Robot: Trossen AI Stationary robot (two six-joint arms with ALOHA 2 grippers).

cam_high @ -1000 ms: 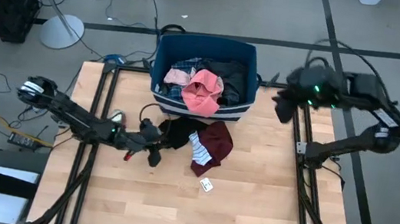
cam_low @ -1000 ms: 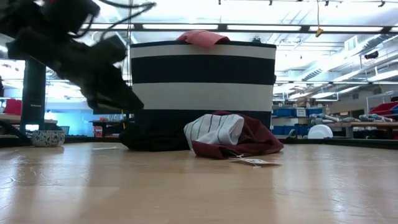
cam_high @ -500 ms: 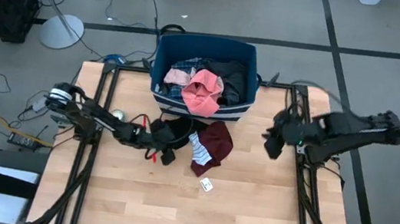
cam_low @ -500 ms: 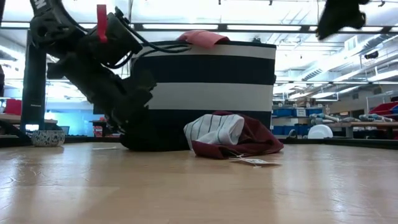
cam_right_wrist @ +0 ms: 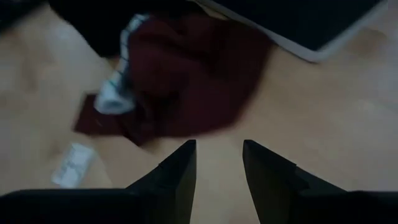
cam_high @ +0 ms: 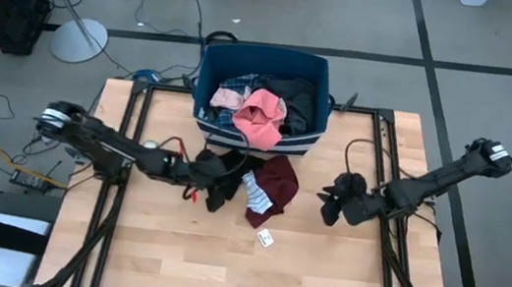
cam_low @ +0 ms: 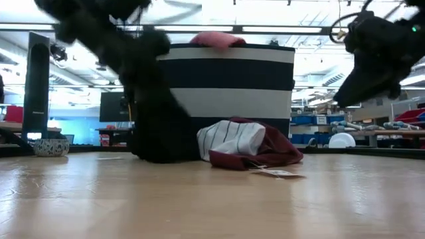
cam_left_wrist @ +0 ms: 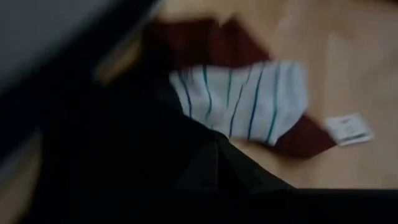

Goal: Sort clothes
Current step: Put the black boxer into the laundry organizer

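Note:
A black garment (cam_high: 224,174) lies on the table in front of the navy bin (cam_high: 317,72). A white striped sock (cam_high: 254,193) and a maroon garment (cam_high: 279,178) lie beside it, with a small paper tag (cam_high: 264,237) nearer the front. My left gripper (cam_high: 203,170) comes from the table's left and is shut on the black garment. My right gripper (cam_right_wrist: 217,163) is open and hangs above the table just right of the maroon garment (cam_right_wrist: 193,68). More clothes, a pink one (cam_high: 260,114) on top, fill the bin. My left gripper holds the black garment at its left part (cam_high: 211,169), slanting down from the table's left. The cloth itself hides the fingers in the left wrist view. The garment (cam_low: 156,106) is drawn up below the gripper, and its lower end (cam_low: 159,151) rests on the table.
The bin stands at the table's far edge, its striped wall (cam_low: 219,86) right behind the clothes. Bare wood lies toward the table's near edge (cam_high: 238,280). The black frame rails (cam_high: 389,260) run along both sides.
My left gripper has moved right into the black garment, taken hold of it and risen, drawing part of it up while its lower end stays on the table. My right arm has swung down from beside the bin to just right of the maroon garment.

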